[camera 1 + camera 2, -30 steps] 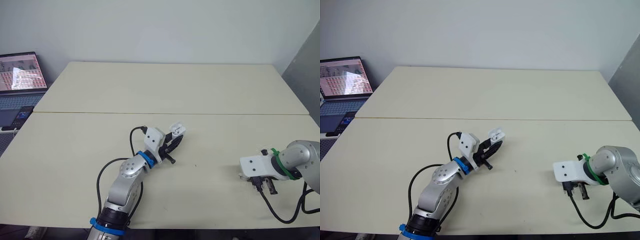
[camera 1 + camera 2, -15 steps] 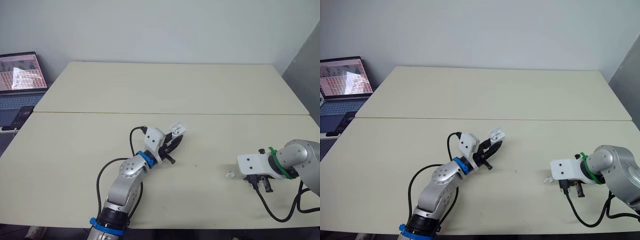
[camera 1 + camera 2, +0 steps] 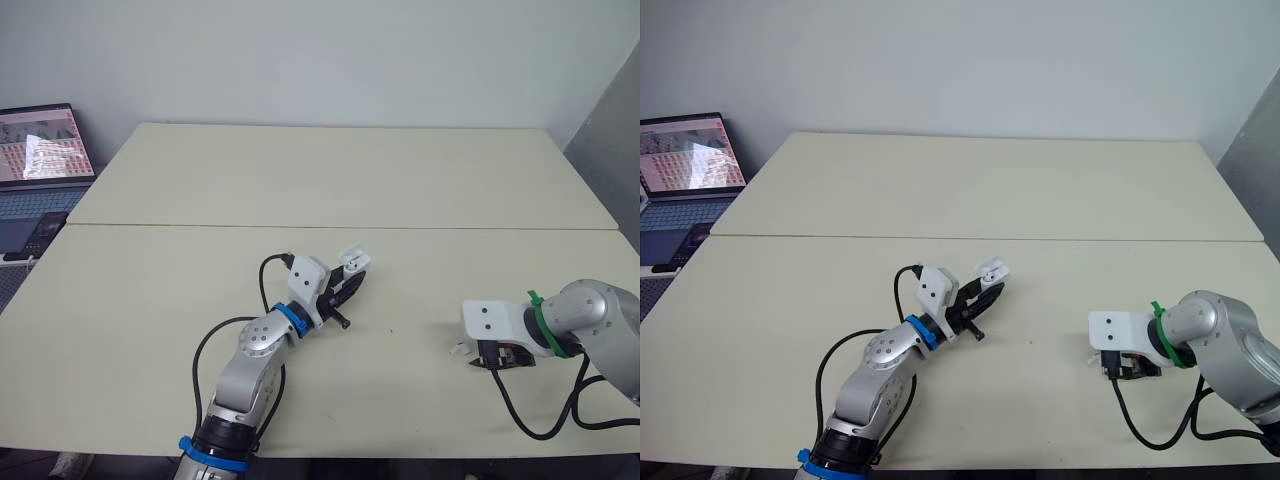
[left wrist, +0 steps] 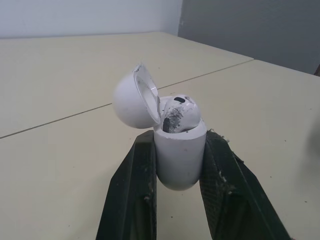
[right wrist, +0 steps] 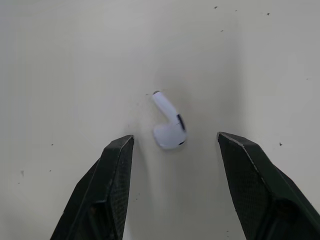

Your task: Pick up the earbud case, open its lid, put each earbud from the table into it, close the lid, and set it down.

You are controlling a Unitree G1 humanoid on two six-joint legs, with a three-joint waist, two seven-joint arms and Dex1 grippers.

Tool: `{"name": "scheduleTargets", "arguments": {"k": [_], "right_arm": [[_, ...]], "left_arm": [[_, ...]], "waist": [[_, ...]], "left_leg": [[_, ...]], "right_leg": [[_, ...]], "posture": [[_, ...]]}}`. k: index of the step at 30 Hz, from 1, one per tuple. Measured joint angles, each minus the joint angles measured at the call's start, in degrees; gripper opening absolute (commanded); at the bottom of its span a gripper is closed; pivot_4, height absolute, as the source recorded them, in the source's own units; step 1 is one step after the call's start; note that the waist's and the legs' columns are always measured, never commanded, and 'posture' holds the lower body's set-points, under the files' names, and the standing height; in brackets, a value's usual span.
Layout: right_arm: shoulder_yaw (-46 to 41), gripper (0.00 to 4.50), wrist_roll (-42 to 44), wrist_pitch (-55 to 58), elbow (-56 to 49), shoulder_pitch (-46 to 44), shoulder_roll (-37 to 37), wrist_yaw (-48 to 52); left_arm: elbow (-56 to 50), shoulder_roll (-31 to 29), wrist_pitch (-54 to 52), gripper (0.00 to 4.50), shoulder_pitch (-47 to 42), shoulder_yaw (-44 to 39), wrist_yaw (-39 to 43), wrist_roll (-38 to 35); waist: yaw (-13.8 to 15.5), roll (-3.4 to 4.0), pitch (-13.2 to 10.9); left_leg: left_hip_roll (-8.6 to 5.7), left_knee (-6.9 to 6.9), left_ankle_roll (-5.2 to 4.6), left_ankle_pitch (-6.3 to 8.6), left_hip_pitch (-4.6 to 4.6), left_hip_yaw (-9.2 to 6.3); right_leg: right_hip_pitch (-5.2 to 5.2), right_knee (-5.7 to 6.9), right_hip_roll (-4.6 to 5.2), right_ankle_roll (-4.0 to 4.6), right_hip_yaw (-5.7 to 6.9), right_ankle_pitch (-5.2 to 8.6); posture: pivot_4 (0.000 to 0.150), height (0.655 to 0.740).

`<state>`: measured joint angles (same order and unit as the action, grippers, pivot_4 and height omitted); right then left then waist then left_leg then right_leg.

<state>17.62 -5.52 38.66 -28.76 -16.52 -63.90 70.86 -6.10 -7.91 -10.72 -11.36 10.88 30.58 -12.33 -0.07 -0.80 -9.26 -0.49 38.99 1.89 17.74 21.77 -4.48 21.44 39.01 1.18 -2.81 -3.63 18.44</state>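
Left arm: rises from the table's near edge, elbow bent, forearm angled up toward the middle of the near slab. The left gripper point(image 3: 345, 288) is held off the surface, and its two black fingers point(image 4: 131, 190) are clamped on the sides of the glossy white, rounded plastic earbud case point(image 4: 179, 160).

Earbud case: held above the near slab, about midway between the left and right edges and short of the seam point(image 3: 150, 226) joining the two slabs. Its long axis runs in line with the fingers, mouth pointing away from the wrist. The domed white lid point(image 4: 134, 102) is swung open on its hinge to one side. One white earbud point(image 4: 177, 112) is seated in the mouth.

Right arm: reaches in from the right edge, forearm low over the near slab. The right gripper point(image 5: 175, 136) points down at the surface, fingers spread wide and holding nothing.

Loose white earbud with short stem point(image 5: 169, 122): lies flat on the pale cream table point(image 3: 350, 180), on the right part of the near slab, about midway between the seam and the near edge, between the spread fingers and touching neither. Its stem points away from the wrist and its bulb end toward it, the long axis slightly oblique to the fingers.

Room: bare tabletop separates the two grippers, which are well apart, and the far slab lies open to its far edge.

Beyond the left edge: an open laptop point(image 3: 40, 145).
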Motion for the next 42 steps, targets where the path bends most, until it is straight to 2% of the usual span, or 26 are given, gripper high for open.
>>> {"name": "scheduleTargets", "arguments": {"k": [2,4,7,9,10,11,19,21,23,29,33,37,42], "right_arm": [[0.59,2.78,0.0,0.92,0.02,-0.03,0.27,-0.09],[1.22,2.39,0.01,1.72,0.03,-0.1,0.63,-0.18],[1.69,1.48,0.04,2.2,0.03,-0.29,0.89,-0.17],[1.7,0.71,0.04,2.35,0.02,-0.33,0.9,-0.22],[1.7,0.46,0.04,2.41,0.02,-0.34,0.91,-0.23],[1.7,0.41,0.04,2.56,0.02,-0.35,0.92,-0.24],[1.63,0.41,0.06,-0.2,0.04,-0.23,0.44,-0.07],[1.36,0.41,0.01,-6.07,0.59,0.6,-2.08,0.4],[-0.29,0.41,0.2,-16.65,3.47,2.48,-5.56,1.87],[-1.81,0.41,-0.45,-46.32,13.66,2.53,-9.88,6.18],[-0.28,0.41,-3.83,-60.54,19.86,-1.49,-9.83,8.1],[2.33,0.41,-6.01,-70.14,23.74,-3.73,-9.07,9.7],[4.1,2.11,-9.46,-76.12,27.6,-6.75,-7.62,10.27]], "left_arm": [[0.0,-0.12,0.0,0.76,0.01,0.0,-0.01,0.0],[0.0,-0.17,0.0,0.76,0.02,0.0,-0.02,0.0],[0.0,-0.21,0.0,0.76,0.04,0.0,-0.04,0.0],[-0.01,-0.27,0.0,0.76,0.11,0.0,-0.04,0.0],[-0.01,-0.3,0.0,0.76,0.15,0.0,-0.04,0.0],[-0.01,-0.34,0.0,0.76,0.2,0.0,-0.05,0.0],[-0.02,-0.67,0.0,0.76,0.36,0.0,-0.04,0.0],[-0.04,-0.69,-0.01,0.76,0.41,0.01,-0.05,0.0],[-0.05,-0.71,-0.02,0.76,0.46,-0.02,-0.06,0.0],[-0.05,-0.72,-0.02,0.76,0.49,0.0,-0.05,-0.01],[-0.04,-0.66,-0.03,0.76,0.48,0.0,-0.09,0.0],[-0.04,-0.67,-0.03,0.76,0.49,0.0,-0.16,0.0],[-0.08,-0.66,-0.03,0.76,0.5,-0.01,-0.31,0.0]], "waist": [[0.01,0.0,0.0],[0.0,0.0,0.0],[0.0,0.0,0.0],[0.0,0.0,0.0],[0.0,0.0,0.0],[0.0,0.0,0.0],[0.0,0.0,0.0],[-0.01,0.0,0.0],[-0.02,-0.01,-0.01],[-0.1,0.0,-0.01],[-0.17,0.01,-0.01],[-0.11,0.0,-0.01],[-0.13,0.03,0.0]], "left_leg": [[0.0,0.0,0.0,0.0,0.0,-0.01],[0.01,0.0,0.0,0.0,0.0,-0.01],[0.0,0.0,0.0,0.0,0.0,0.0],[0.0,0.0,0.0,0.0,0.0,0.0],[0.0,0.0,0.0,0.0,0.0,-0.01],[0.01,0.0,0.0,0.0,0.0,-0.01],[0.0,0.0,0.0,0.0,0.0,0.0],[0.0,0.0,-0.01,0.0,0.0,0.0],[-0.01,0.0,-0.01,0.01,0.0,0.03],[0.02,0.0,0.0,0.0,-0.04,0.07],[0.04,-0.01,0.01,-0.01,-0.07,0.06],[0.02,0.0,0.05,-0.03,-0.06,0.09],[0.03,0.0,0.16,-0.09,-0.08,0.09]], "right_leg": [[0.0,-0.01,0.0,0.0,0.0,0.0],[0.0,0.0,0.0,0.0,-0.01,0.0],[0.0,0.0,0.0,0.0,0.0,0.0],[0.0,0.0,0.0,0.0,0.01,0.0],[0.0,0.0,0.0,0.0,0.0,0.0],[0.0,0.0,0.0,0.0,0.0,0.0],[0.0,0.0,0.0,0.0,0.01,0.0],[0.0,-0.01,0.0,0.0,0.03,0.0],[-0.02,-0.03,0.01,0.0,0.04,0.0],[-0.01,0.0,0.0,0.0,0.03,0.0],[-0.02,0.01,0.0,0.0,0.02,0.0],[-0.02,0.0,0.0,0.0,0.0,0.0],[0.0,0.03,0.0,0.0,-0.03,0.0]], "posture": [[0.15,0.74],[0.15,0.74],[0.15,0.74],[0.15,0.74],[0.15,0.74],[0.15,0.74],[0.15,0.74],[0.15,0.74],[0.15,0.74],[0.15,0.74],[0.15,0.74],[0.15,0.74],[0.15,0.74]]}}
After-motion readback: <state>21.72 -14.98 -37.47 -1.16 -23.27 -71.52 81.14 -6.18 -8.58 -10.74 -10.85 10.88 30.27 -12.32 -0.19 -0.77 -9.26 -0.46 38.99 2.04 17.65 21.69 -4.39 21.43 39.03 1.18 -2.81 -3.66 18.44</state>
